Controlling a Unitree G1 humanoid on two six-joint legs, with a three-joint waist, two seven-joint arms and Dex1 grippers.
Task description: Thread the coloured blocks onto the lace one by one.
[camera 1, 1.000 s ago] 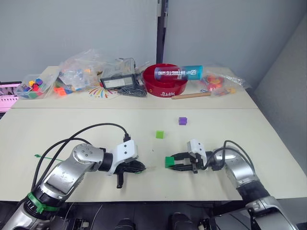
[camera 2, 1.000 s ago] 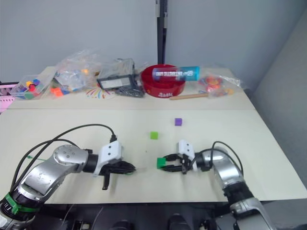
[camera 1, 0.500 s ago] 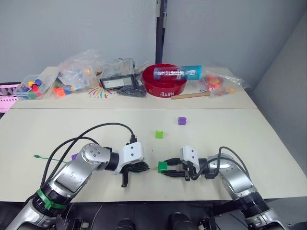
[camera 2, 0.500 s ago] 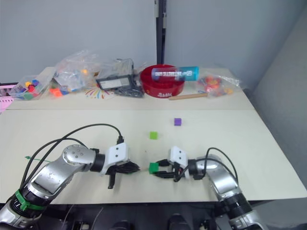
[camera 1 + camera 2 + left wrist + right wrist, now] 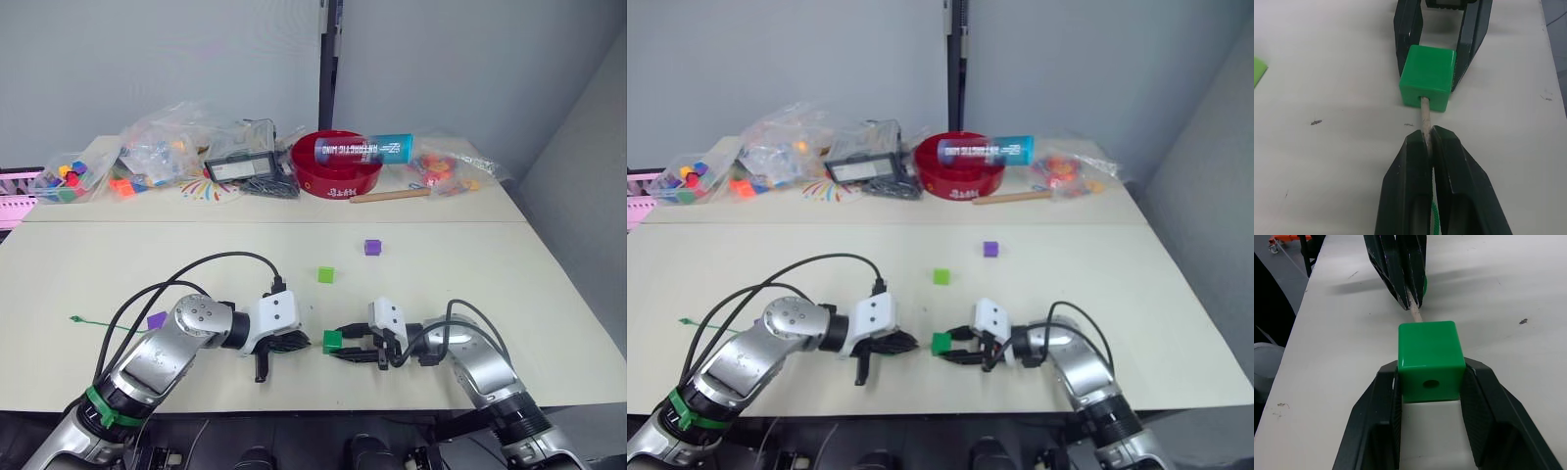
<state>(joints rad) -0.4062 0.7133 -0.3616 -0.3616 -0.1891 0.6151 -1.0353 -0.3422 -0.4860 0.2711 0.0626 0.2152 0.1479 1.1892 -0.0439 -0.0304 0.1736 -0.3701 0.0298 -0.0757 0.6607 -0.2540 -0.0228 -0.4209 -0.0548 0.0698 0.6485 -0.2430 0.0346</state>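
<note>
My right gripper is shut on a darker green cube near the table's front edge, a finger on each side. My left gripper faces it, shut on the lace's pale stiff tip. The tip enters the hole in the cube's side. The green lace trails off to the left behind the left arm. A light green cube and a purple cube lie farther back on the table. Another purple cube lies beside the left arm.
Along the back of the table are clear bags of toy pieces, a black device, a red bowl with a blue bottle across it, and a wooden stick. Black cables loop over the left arm.
The right gripper carried the darker green cube leftward, and the left gripper moved right with the lace tip. The two now meet, with the tip at the cube's hole.
</note>
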